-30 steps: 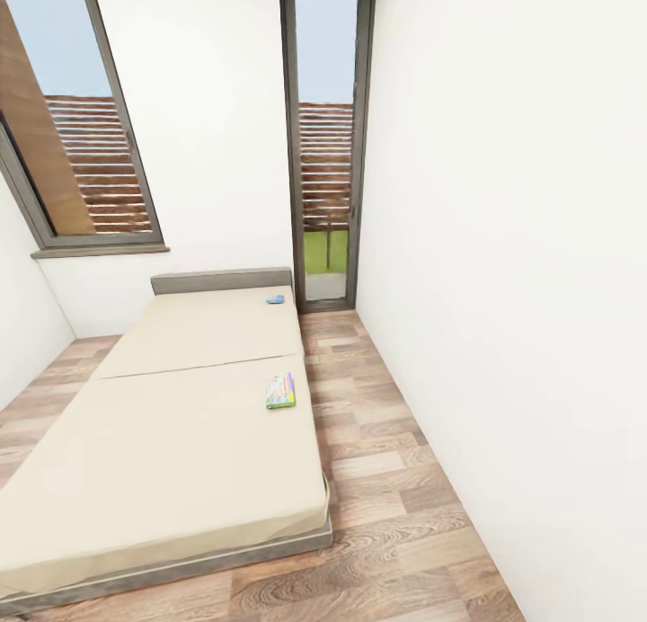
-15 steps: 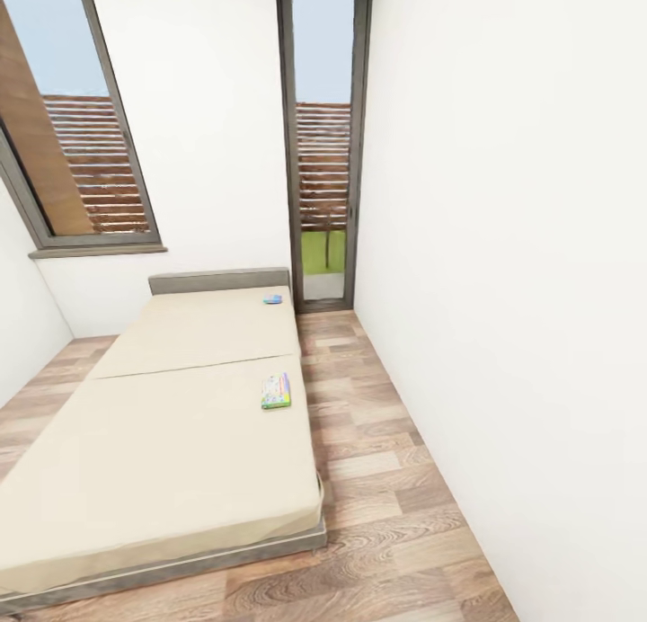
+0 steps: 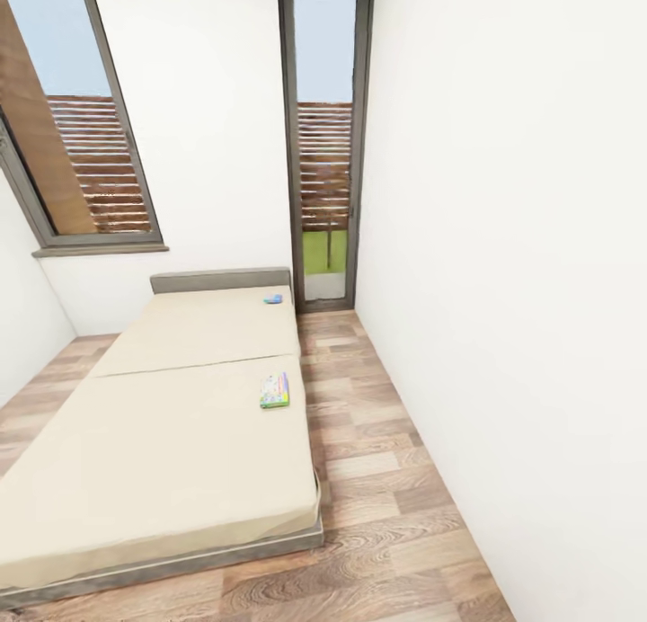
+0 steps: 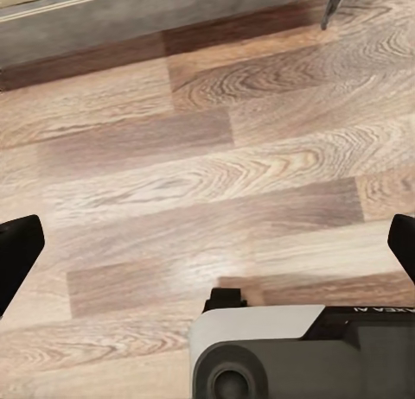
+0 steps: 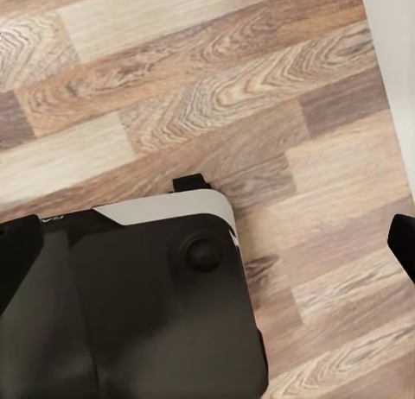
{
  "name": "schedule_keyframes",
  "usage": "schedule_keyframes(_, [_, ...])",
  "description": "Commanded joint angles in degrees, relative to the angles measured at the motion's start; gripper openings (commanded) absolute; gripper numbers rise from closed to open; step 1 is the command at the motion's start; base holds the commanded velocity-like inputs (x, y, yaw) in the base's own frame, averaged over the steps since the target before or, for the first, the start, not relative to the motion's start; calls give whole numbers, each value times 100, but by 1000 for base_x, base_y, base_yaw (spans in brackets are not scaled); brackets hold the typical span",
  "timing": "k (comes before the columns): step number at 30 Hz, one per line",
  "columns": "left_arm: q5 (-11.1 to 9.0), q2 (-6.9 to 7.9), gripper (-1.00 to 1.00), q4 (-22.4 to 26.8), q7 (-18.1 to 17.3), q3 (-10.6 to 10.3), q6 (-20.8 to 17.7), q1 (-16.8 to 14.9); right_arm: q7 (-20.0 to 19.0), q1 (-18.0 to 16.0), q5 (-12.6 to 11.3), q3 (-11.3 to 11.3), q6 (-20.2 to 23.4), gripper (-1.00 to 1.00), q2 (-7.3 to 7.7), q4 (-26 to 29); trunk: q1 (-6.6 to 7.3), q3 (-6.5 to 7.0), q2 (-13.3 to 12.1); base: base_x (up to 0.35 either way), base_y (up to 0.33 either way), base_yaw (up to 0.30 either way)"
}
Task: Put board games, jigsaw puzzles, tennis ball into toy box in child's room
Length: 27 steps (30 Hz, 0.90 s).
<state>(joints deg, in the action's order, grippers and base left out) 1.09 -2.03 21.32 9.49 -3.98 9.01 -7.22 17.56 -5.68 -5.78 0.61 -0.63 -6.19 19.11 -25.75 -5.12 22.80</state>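
The robot faces a low bed (image 3: 180, 442) in a white-walled room with a wood-plank floor (image 3: 377, 442). Two board games lie on the beige mattress along its right-hand edge. The nearer game (image 3: 275, 391) is a small flat box with a green top and bright printed panels, lying flat near the seam between the two mattress sections. The farther game (image 3: 273, 299) is a smaller-looking light blue box close to the grey headboard (image 3: 221, 280). The two are well apart.

Judging by the scene, the step in hand is driving up to the bed to collect the nearer game. A good approach would run along the strip of floor between the bed and the right wall (image 3: 503, 289), stopping beside the box, since it sits near that edge.

The left gripper (image 4: 207, 248) points down at the floor, with the grey bed base (image 4: 164, 19) in view beyond it. Its dark fingertips (image 4: 17, 248) sit wide apart and hold nothing. The right gripper (image 5: 207, 252) also points at the floor, spread wide and empty, above part of the robot's own dark body (image 5: 130, 313).
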Motion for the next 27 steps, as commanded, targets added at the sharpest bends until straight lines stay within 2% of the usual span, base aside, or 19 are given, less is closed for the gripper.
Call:
schedule_keyframes(1, [12,3,100,-5,53,-42,13,-4,10,-2,-55,5,-5,100,-3,7,-3,-15,12,5,-3,139])
schedule_keyframes(14, [13,6,100,-7,52,-42,20,-6,10,1,-55,9,-6,100,3,5,-3,-63,12,68,-85,194])
schedule_keyframes(27, [6,1,100,-95,47,-42,30,-7,10,2,-55,5,-7,100,-3,5,-3,-70,12,86,-137,23])
